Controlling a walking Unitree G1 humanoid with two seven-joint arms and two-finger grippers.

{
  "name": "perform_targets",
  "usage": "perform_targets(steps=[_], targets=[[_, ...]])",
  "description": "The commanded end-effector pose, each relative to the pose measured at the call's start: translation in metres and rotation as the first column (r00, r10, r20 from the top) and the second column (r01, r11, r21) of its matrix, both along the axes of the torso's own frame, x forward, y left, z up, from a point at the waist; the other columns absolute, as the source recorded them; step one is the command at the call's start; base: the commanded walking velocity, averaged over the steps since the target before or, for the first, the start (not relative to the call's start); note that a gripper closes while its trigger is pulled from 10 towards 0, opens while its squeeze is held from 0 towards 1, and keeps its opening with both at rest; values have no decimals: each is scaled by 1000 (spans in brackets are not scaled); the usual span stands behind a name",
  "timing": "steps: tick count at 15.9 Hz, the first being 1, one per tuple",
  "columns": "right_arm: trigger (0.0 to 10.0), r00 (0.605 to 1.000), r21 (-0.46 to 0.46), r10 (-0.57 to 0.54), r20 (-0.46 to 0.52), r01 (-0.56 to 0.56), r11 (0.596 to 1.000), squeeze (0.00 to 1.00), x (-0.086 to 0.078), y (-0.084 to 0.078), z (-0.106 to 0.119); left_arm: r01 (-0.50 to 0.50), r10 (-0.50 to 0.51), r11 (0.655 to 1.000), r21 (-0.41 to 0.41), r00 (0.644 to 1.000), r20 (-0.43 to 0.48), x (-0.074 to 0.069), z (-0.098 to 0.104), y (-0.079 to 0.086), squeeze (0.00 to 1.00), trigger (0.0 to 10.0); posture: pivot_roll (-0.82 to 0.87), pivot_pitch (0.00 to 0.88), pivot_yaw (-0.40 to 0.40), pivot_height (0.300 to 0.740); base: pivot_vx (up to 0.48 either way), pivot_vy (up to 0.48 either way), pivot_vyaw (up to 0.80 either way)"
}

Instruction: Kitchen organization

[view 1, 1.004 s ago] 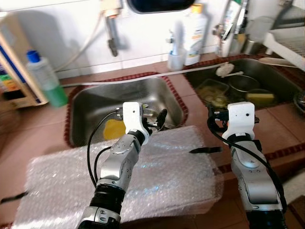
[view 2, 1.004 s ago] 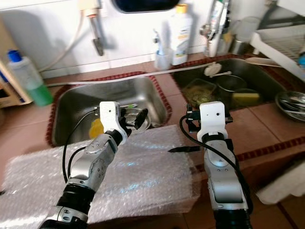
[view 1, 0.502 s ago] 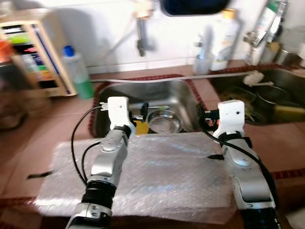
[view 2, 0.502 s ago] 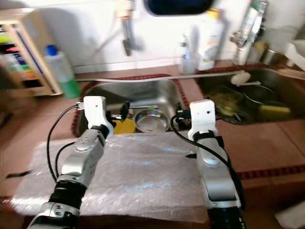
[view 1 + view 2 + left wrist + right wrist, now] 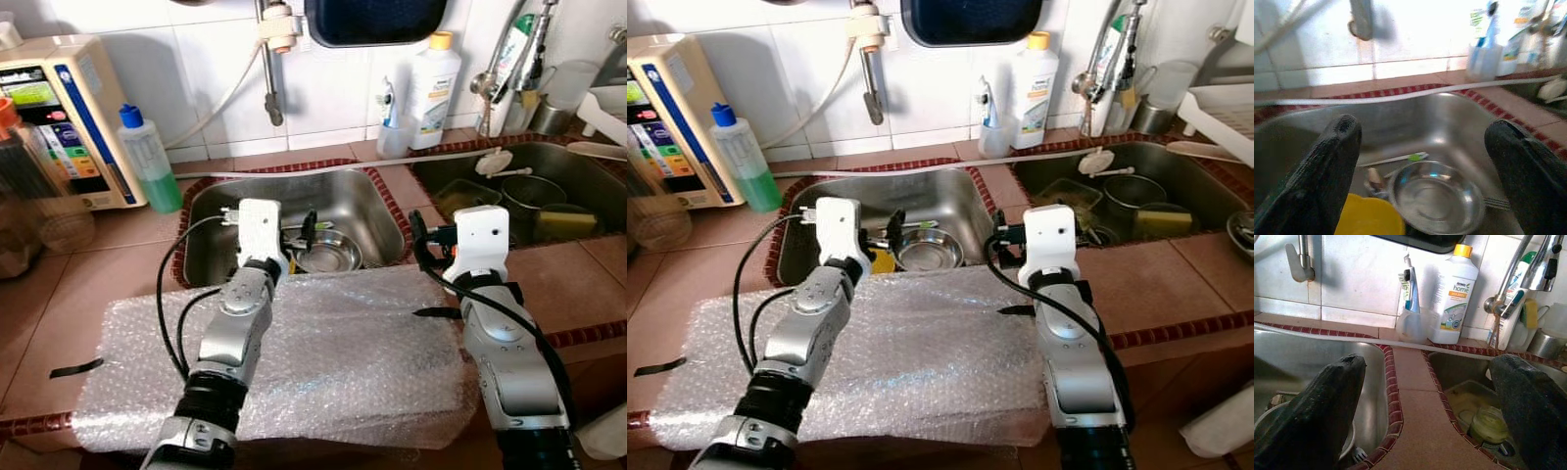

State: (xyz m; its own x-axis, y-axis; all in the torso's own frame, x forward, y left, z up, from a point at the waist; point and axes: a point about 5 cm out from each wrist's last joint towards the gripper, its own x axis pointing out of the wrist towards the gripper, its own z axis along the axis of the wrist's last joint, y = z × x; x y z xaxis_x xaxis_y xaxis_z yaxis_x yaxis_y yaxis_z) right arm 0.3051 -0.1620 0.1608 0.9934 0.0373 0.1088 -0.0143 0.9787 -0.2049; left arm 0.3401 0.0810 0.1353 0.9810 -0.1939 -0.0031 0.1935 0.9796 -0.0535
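A steel bowl (image 5: 328,252) lies in the left sink (image 5: 211,201), beside a yellow item (image 5: 1369,215) and a green-tipped utensil (image 5: 1396,159). My left gripper (image 5: 1422,122) hovers open at the sink's near rim, pointing at the bowl, nothing between its fingers (image 5: 310,225). My right gripper (image 5: 1427,360) is open too, held over the tiled divider between the sinks. The right sink (image 5: 578,171) holds a plastic container (image 5: 456,196), a pot (image 5: 527,191) and a glass jar (image 5: 1488,423). A bubble-wrap sheet (image 5: 323,362) covers the counter under both forearms.
A white detergent bottle (image 5: 431,73), a toothbrush cup (image 5: 392,137) and a tap (image 5: 269,59) line the back wall. A green soap bottle (image 5: 152,162) and a water purifier (image 5: 59,122) stand at left. A dish rack (image 5: 607,98) sits far right.
The camera has swung left and steadied, bringing the purifier and left counter into view. Both arms have shifted over the bubble wrap, and both grippers stay open.
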Motion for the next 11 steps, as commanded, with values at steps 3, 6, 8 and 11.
perform_targets(steps=[3, 6, 8, 11], targets=[[10000, 1000, 15, 14, 9, -14, 1000, 0, 1, 4, 1, -18, 19, 1000, 12, 1000, -12, 0, -2, 6, 0, 10000, -150, 0, 99, 740, 0, -164, 0], [10000, 1000, 20, 17, 9, -18, 1000, 0, 1, 5, 2, -13, 13, 1000, 0, 1000, -11, 0, -1, 6, 0, 10000, -148, 0, 99, 740, 0, -254, 0], [10000, 1000, 21, 22, 9, -22, 1000, 0, 1, 6, 1, -13, 13, 1000, 5, 1000, -11, -1, -1, 6, 0, 10000, -149, 0, 96, 740, -242, 0, 0], [10000, 1000, 17, 15, 13, -15, 1000, 0, 2, 3, 3, -11, 11, 1000, 1, 1000, -12, 0, 0, 4, 0, 10000, -149, 0, 97, 740, -274, 0, 0]])
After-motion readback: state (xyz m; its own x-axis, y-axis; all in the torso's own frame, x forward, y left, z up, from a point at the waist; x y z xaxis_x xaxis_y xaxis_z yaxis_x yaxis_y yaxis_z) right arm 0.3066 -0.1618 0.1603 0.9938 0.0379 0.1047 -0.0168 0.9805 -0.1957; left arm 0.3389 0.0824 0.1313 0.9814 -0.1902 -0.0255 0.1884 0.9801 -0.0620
